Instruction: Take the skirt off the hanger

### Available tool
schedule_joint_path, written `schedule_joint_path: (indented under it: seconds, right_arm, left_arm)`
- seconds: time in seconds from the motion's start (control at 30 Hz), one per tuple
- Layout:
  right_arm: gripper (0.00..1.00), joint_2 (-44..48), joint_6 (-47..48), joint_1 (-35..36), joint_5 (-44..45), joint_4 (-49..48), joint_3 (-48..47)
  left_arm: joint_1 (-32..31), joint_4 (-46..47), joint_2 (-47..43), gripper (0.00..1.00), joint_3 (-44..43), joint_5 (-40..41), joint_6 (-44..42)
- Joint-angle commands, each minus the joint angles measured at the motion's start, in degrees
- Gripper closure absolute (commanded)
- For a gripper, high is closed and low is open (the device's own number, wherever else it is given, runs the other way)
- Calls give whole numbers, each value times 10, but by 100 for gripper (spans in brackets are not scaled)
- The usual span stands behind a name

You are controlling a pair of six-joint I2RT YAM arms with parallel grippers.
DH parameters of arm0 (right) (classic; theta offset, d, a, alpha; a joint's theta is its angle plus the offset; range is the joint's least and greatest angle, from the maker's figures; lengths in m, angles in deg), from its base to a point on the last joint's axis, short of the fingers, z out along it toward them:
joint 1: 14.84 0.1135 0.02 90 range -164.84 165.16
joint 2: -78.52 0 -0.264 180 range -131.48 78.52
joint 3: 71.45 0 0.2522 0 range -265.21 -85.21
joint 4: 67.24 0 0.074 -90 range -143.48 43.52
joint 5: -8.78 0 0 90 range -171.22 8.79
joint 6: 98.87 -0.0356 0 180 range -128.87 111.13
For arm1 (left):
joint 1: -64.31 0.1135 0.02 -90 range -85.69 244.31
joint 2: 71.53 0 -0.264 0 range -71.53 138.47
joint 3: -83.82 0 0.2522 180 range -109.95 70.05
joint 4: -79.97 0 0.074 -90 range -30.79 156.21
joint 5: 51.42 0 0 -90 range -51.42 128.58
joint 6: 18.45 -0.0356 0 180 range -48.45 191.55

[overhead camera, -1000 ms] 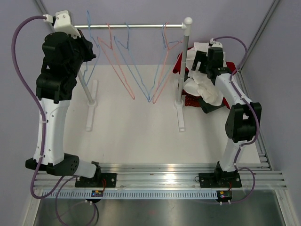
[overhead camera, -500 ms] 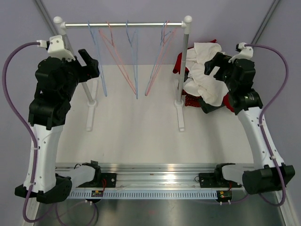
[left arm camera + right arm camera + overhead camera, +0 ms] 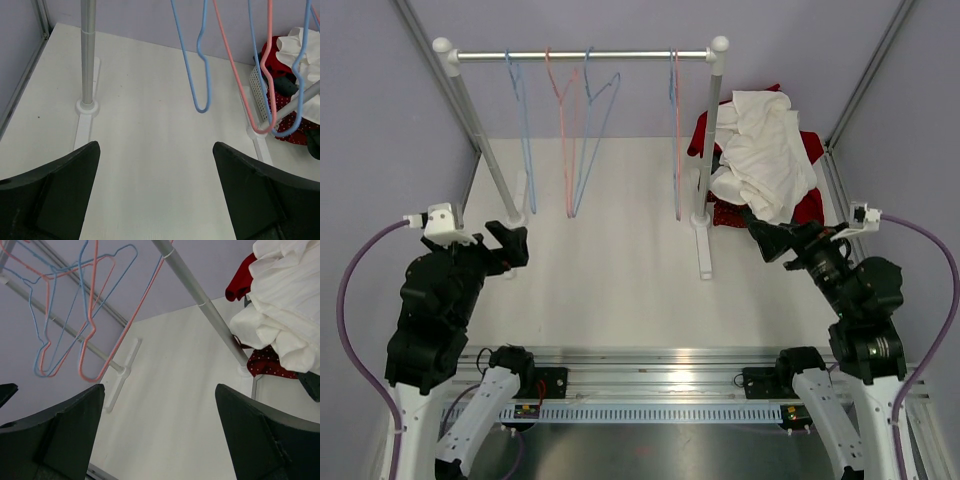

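Note:
Several bare blue and pink wire hangers (image 3: 570,130) dangle from the rack's rail (image 3: 620,55); no garment hangs on any of them. Right of the rack lies a heap of clothes, a white garment (image 3: 765,150) over red ones (image 3: 810,205). Which of them is the skirt I cannot tell. My left gripper (image 3: 510,248) hovers near the rack's left foot, open and empty (image 3: 155,150). Just in front of the heap, my right gripper (image 3: 767,240) is open and empty too (image 3: 160,390). The white garment (image 3: 290,300) lies over a red dotted cloth (image 3: 267,362).
The rack stands on two posts with long white feet (image 3: 705,250) on the white table. A white perforated basket (image 3: 256,85) sits under the heap behind the right post. Grey walls close in the left, back and right sides.
Both arms have drawn back from the rack toward the near edge. The left gripper has gone from shut to open. The hangers have swung and now hang straighter.

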Motion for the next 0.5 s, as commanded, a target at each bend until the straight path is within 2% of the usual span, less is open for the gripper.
schedule_joint_path:
  seconds: [0.0, 0.17, 0.37, 0.47]
  right_arm:
    - [0, 74, -19, 0, -25, 48, 0]
    - [0, 103, 4, 3, 54, 139, -44]
    - [1, 169, -39, 3, 56, 120, 2]
    - [1, 195, -67, 3, 49, 108, 30]
  left_arm:
    - [-1, 44, -40, 1, 65, -22, 14]
    - [-1, 49, -100, 1, 136, 4, 24]
    - [-1, 0, -93, 1, 136, -34, 15]
    - [-1, 11, -114, 1, 135, -47, -2]
